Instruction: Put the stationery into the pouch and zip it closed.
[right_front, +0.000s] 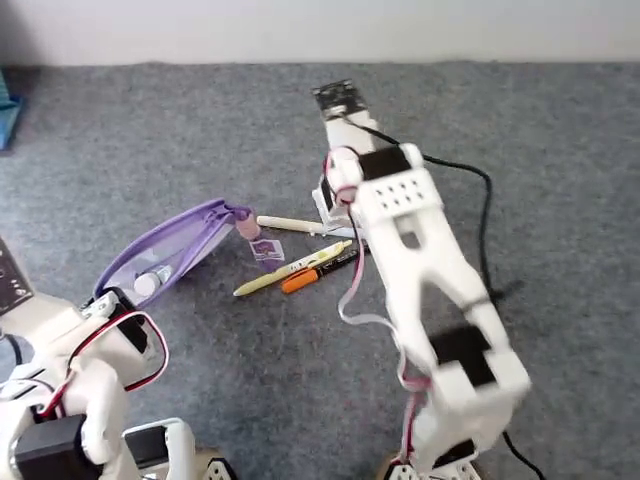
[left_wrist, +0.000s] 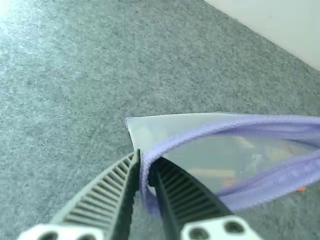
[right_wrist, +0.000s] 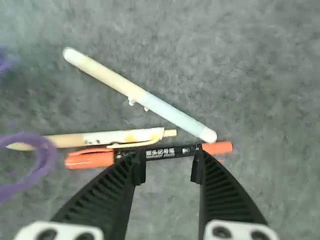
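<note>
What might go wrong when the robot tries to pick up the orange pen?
1. The open right gripper has its fingertips spaced along the orange pen, not across it, so closing may just skid over it.
2. The yellow pen lies right beside it and might get dragged along.
3. The left gripper pinches only the rim of the pouch, which could slip out.

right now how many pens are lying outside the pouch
3. A yellow pen and an orange marker lie side by side just ahead of the right end effector; a pale pen lies beyond them. The pouch may hide more.
</note>
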